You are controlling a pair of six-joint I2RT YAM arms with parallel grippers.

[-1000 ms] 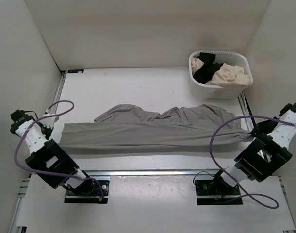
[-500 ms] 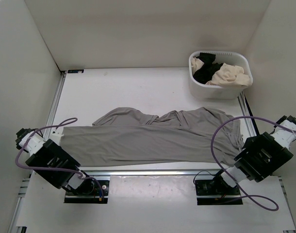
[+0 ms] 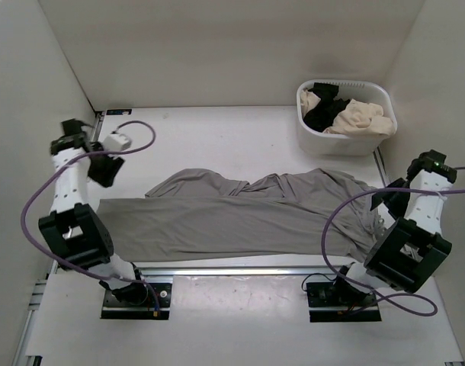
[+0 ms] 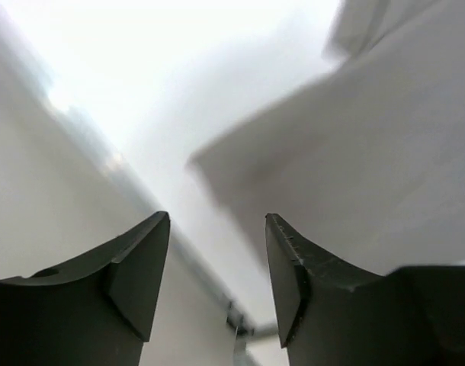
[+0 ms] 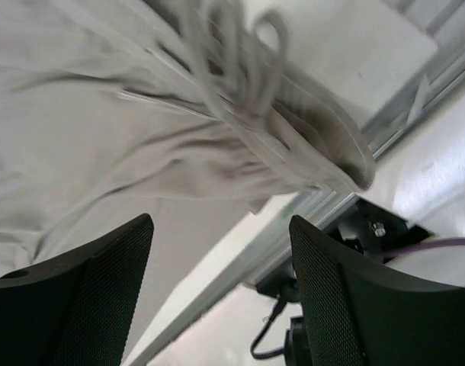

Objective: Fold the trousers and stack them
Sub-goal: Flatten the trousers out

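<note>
The grey trousers lie spread lengthwise across the table, with wrinkled folds along their far edge. My left gripper hovers above the table just beyond their left end. In the left wrist view it is open with nothing between its fingers, and a corner of the trousers shows at the upper right. My right gripper hangs over the right end. The right wrist view shows it open and empty above the bunched end of the trousers.
A white basket holding black and cream clothes stands at the back right. Metal rails run along the table's front edge and left side. White walls close in on the left, back and right.
Both grippers have opened and let go of the trousers, which now lie flat. The left arm has swung up toward the back left. The right arm has stayed by the right edge.
</note>
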